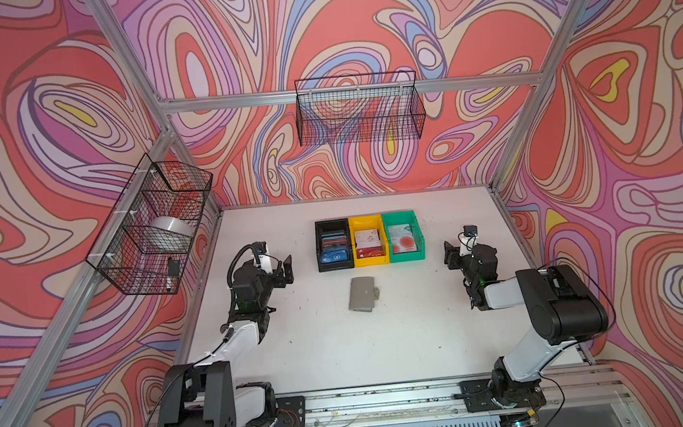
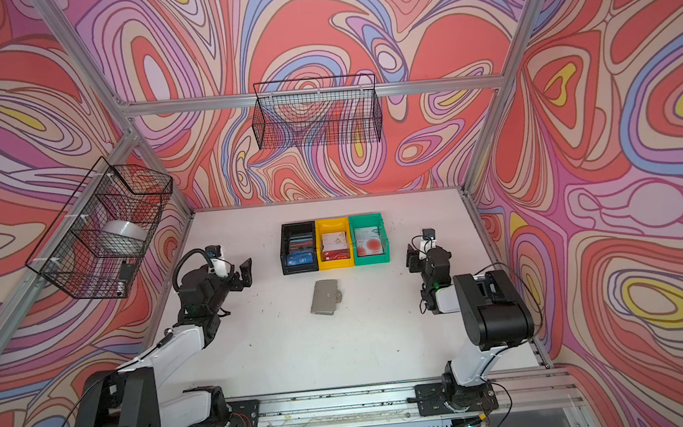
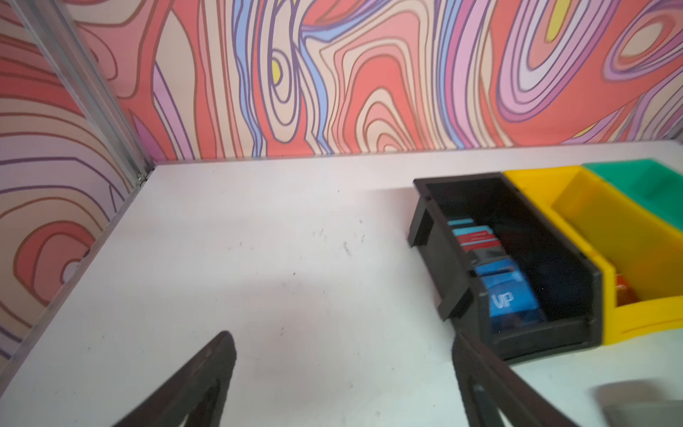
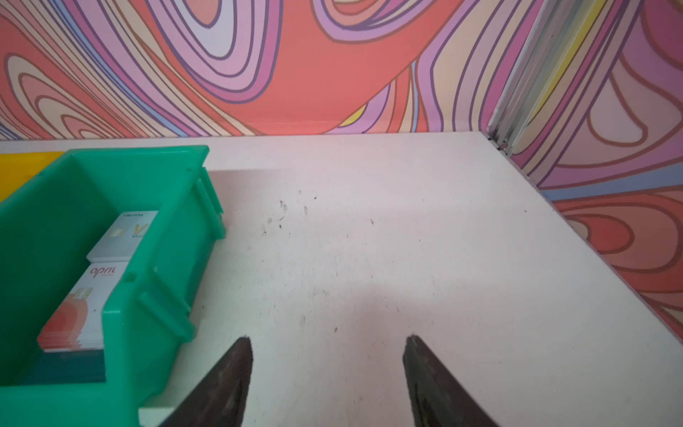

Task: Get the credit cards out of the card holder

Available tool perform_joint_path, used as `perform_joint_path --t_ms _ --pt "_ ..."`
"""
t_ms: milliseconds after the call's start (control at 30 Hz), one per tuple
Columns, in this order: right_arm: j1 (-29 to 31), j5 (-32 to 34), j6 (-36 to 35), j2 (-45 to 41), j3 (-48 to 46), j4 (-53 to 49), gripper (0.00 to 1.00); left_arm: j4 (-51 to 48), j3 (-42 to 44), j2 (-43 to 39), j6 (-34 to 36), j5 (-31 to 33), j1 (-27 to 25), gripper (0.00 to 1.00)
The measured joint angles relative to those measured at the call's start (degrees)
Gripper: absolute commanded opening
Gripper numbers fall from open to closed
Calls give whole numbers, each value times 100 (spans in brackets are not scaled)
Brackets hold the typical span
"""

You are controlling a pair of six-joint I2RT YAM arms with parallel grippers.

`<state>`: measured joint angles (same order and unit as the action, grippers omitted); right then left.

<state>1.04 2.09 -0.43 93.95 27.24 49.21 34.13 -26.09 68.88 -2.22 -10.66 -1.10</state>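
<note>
The grey card holder (image 1: 362, 294) (image 2: 324, 297) lies folded shut on the white table, in front of three bins. No credit cards show in it. Stacks of credit cards sit in the bins: blue ones (image 1: 335, 256) (image 3: 506, 299), red ones (image 1: 370, 250) and pale ones with a red blob (image 1: 404, 243) (image 4: 79, 314). My left gripper (image 1: 286, 269) (image 3: 342, 334) hovers open and empty, left of the black bin. On the other side my right gripper (image 1: 448, 254) (image 4: 327, 339) is open and empty too, right of the green bin. Both are well away from the holder.
A black bin (image 1: 319, 245), a yellow bin (image 1: 366, 219) and a green bin (image 1: 419, 233) stand side by side near the table's back. One wire basket (image 1: 358, 109) hangs on the back wall and another (image 1: 153, 225) on the left wall.
</note>
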Motion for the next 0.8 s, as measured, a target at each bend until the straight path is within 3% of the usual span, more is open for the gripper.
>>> perform_joint_path --t_ms 200,367,533,733,800 --pt "229 -260 -50 -981 1139 -2035 27 -400 -203 42 -581 -190 -872 50" --pt "1272 -575 -48 -1176 2044 -3292 16 -680 -205 675 -1119 22 -1847 22" --pt "2083 -999 284 -732 2157 -4019 0 -737 -267 1423 -1572 79 -2424 13" --pt "2269 -1355 719 181 2245 -4433 0 -688 -584 2017 -2035 15 -2677 0" --pt "2354 -1423 769 446 2406 -4548 0 -614 -608 2146 -2170 -9 -2728 0"
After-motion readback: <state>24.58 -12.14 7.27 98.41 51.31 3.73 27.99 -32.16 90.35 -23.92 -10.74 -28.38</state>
